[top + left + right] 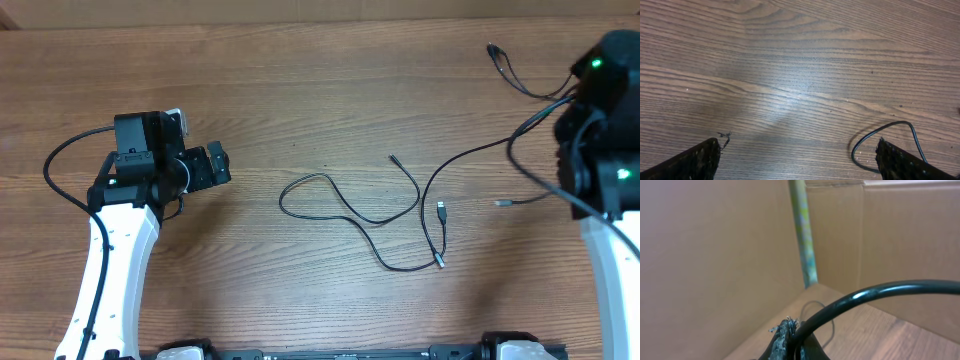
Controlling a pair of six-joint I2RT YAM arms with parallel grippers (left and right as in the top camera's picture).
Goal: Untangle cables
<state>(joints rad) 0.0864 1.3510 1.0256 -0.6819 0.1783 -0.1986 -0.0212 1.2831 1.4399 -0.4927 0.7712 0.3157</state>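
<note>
Looks like a robotics lab bench to me, not anyone's home or office: a bare wood-grain table (300, 100) with two white robot arms bolted on at the near edge, one at 8 o'clock (115, 250) and one at 4 o'clock (612, 255). The right wrist cam shows plain cardboard (705, 255) walling off the table, with a greenish post (804, 235) in the corner. Thin loose cables (370, 215) lie around the middle of the top.

black cables (370, 222), one silver-tipped, lie on a brown table (300, 90) with dark wood grain.
</note>
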